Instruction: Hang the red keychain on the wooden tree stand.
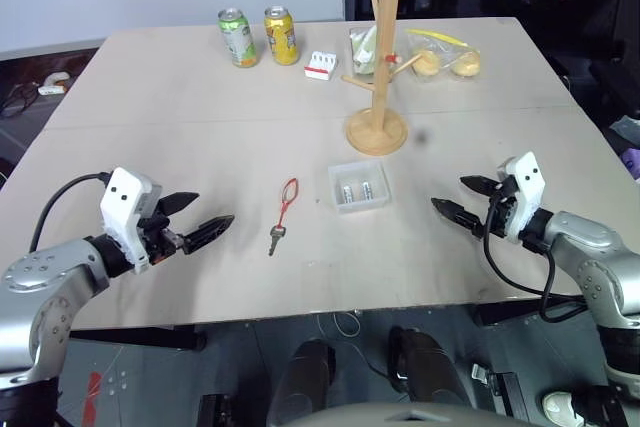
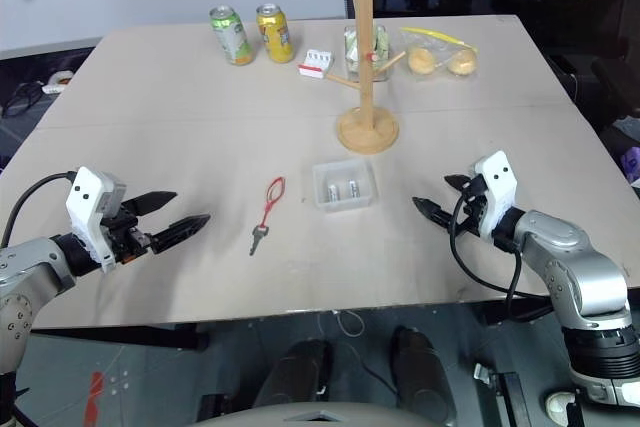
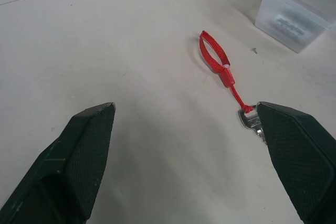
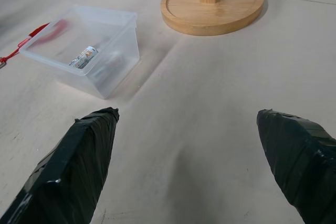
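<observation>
The red keychain (image 1: 284, 209) lies flat on the table near its middle, its red cord loop pointing away from me and its small metal key (image 3: 251, 120) toward me. My left gripper (image 1: 196, 215) hovers open a short way to the keychain's left, fingers aimed at it, nothing between them. The wooden tree stand (image 1: 380, 57) rises upright on its round base (image 4: 212, 3) behind the keychain, to the right. My right gripper (image 1: 470, 199) is open and empty at the right, pointing toward the middle of the table.
A clear plastic box (image 1: 359, 186) with small batteries sits between the keychain and my right gripper. At the back stand two drink cans (image 1: 258, 37), a small white-and-red box (image 1: 321, 65), a packet (image 1: 362, 50) and a bag of yellow items (image 1: 445, 55).
</observation>
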Available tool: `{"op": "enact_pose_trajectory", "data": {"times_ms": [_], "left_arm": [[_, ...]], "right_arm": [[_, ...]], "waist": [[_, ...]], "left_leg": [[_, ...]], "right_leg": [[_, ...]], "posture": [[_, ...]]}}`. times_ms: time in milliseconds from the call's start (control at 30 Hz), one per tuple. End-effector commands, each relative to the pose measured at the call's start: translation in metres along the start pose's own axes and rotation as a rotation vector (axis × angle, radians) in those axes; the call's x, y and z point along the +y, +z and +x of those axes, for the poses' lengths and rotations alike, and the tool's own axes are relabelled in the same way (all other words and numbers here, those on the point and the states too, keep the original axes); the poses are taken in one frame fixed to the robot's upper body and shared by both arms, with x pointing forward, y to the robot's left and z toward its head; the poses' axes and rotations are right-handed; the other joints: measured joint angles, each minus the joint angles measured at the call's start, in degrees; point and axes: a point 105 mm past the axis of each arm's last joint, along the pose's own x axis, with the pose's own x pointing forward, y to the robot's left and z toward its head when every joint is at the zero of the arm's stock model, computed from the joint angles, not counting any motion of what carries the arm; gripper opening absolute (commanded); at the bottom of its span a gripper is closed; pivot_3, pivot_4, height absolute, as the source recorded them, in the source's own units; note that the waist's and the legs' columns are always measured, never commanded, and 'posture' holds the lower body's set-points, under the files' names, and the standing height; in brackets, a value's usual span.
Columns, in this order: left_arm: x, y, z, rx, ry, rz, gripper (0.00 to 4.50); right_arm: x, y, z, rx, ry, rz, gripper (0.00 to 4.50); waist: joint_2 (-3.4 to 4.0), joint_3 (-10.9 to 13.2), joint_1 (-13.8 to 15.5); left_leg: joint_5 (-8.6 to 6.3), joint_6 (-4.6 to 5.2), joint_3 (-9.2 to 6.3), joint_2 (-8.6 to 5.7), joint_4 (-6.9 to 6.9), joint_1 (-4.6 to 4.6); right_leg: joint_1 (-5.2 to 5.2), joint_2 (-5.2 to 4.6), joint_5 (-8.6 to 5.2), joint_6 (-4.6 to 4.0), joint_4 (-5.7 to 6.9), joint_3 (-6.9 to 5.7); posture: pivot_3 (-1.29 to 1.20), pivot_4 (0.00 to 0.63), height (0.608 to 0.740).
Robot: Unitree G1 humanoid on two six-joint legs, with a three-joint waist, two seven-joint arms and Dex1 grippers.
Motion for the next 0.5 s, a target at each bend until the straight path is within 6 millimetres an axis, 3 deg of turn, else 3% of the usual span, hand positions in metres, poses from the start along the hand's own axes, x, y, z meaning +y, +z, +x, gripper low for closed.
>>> {"op": "enact_pose_trajectory", "data": {"times_ms": [33,167,333,500], "left_arm": [[-0.001,0.015,-0.003,-0.034,-0.003,0.041,4.43],[-0.018,0.033,0.0,-0.078,-0.093,0.058,4.43],[-0.04,0.061,0.006,-0.14,-0.222,0.071,4.43],[-0.066,0.068,0.007,-0.104,-0.367,0.113,4.43]], "right_arm": [[0.003,0.023,-0.003,-0.05,0.013,-0.023,4.5],[0.022,0.044,0.009,-0.074,0.06,0.047,4.5],[0.039,0.054,0.026,-0.036,0.06,0.053,4.5],[0.057,0.059,0.046,0.001,0.059,0.058,4.5]], "waist": [[0.0,0.0,0.0],[-0.01,0.0,-0.2],[-0.1,0.0,0.0],[-0.1,0.0,-0.5]], "left_leg": [[0.0,0.0,0.0,0.0,0.0,0.0],[0.0,0.0,0.02,0.03,0.0,0.0],[0.0,0.0,-0.05,0.05,-0.01,-0.04],[0.0,0.0,-0.01,0.04,-0.03,-0.01]], "right_leg": [[0.0,0.0,0.0,0.0,0.0,0.0],[-0.02,0.03,0.0,0.0,0.02,0.02],[-0.04,0.09,0.0,-0.01,0.02,0.01],[-0.04,0.13,0.0,-0.01,0.02,0.09]], "posture": [[0.0,0.15,0.74],[0.0,0.15,0.74],[0.0,0.15,0.74],[0.0,0.15,0.74]]}}
